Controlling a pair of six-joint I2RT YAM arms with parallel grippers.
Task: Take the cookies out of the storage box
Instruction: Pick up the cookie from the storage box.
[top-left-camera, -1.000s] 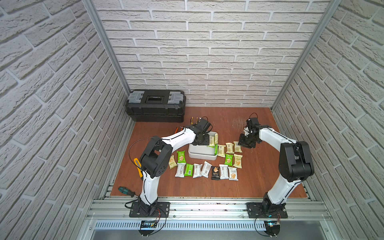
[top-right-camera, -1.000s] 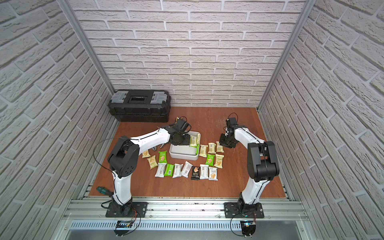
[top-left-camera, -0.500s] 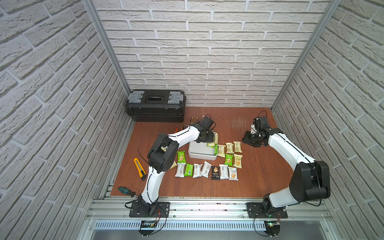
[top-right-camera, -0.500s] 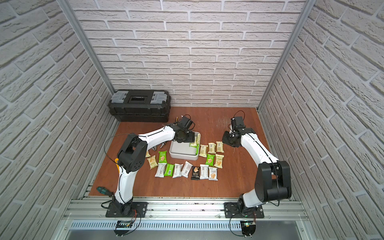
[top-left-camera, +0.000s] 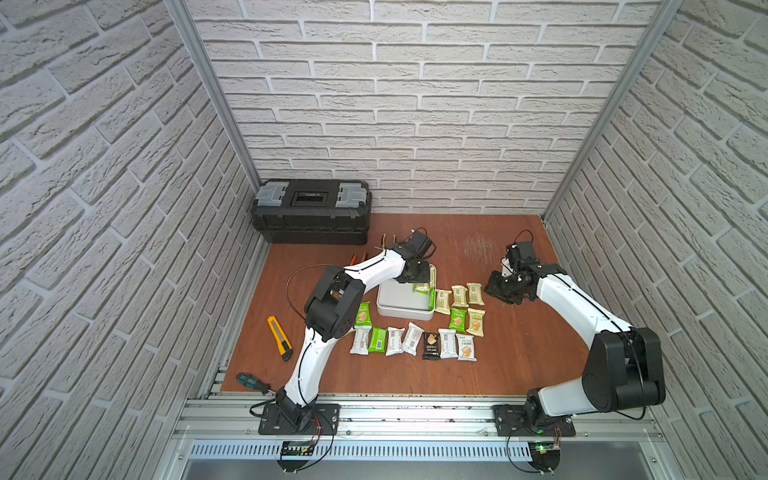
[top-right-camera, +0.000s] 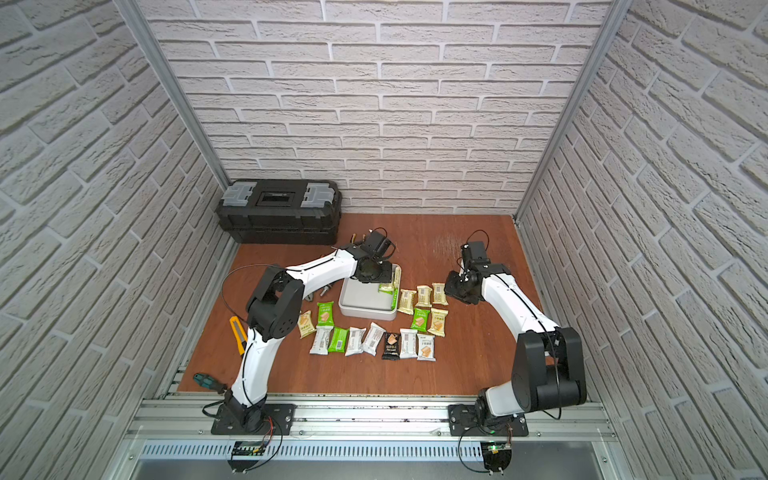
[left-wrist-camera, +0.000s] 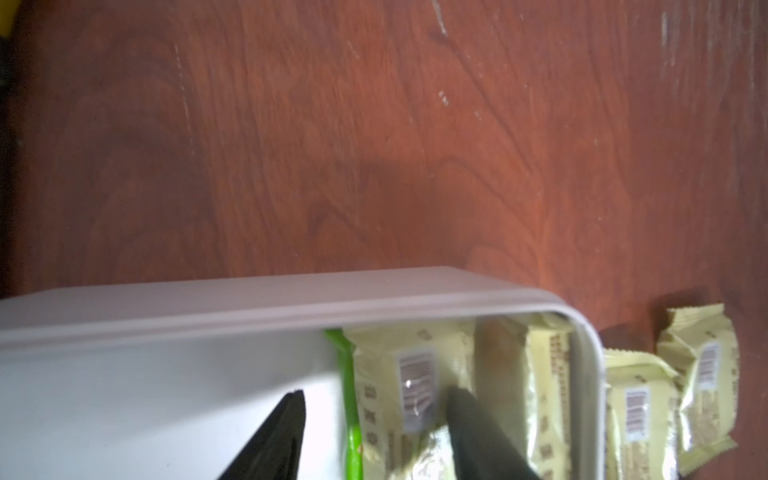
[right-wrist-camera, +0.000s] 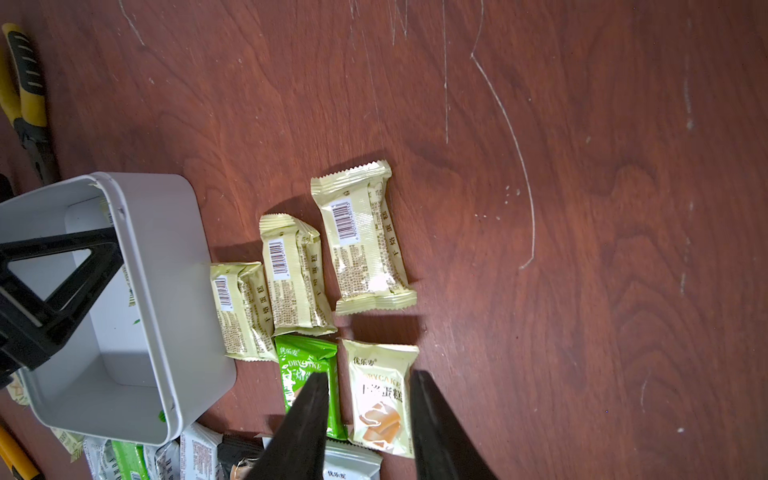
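Inside the box (left-wrist-camera: 249, 309), at a corner: left gripper (left-wrist-camera: 376, 392) points down, fingers apart, straddling cookies (left-wrist-camera: 415, 357) packed there.
Right gripper (right-wrist-camera: 369, 374): hovers above loose cookies on table (right-wrist-camera: 582, 208), fingers apart, empty.
Box: mid-table, between arms.

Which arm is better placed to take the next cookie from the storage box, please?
Left: left fingers sit open over cookies inside the storage box; right fingers hover over packets outside it.

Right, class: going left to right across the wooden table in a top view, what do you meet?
Green-handled screwdriver, yellow utility knife, leftmost bright green packet, white square storage box, pale yellow packet ending the back row.
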